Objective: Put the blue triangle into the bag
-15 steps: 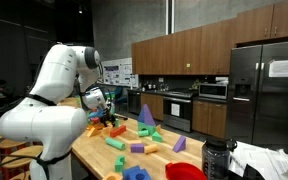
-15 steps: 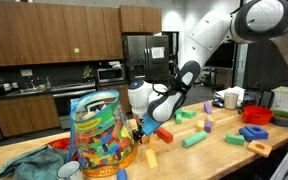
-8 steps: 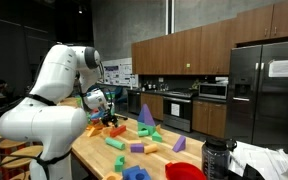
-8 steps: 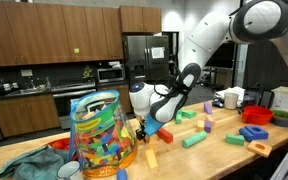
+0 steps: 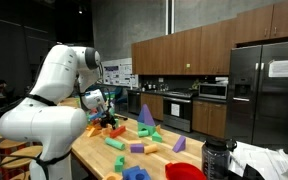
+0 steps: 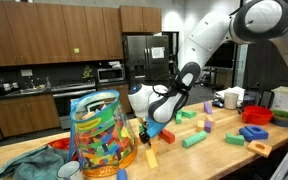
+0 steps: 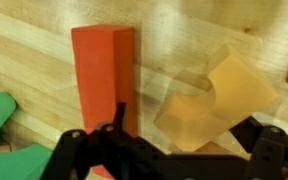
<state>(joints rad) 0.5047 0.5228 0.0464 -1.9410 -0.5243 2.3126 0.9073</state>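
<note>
Tool (image 7: 179, 142) open, above tan block; blue triangle (image 5: 147, 114) apart, untouched

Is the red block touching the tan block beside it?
Apart. The wrist view shows a strip of bare wooden table between the red block and the tan block.
</note>
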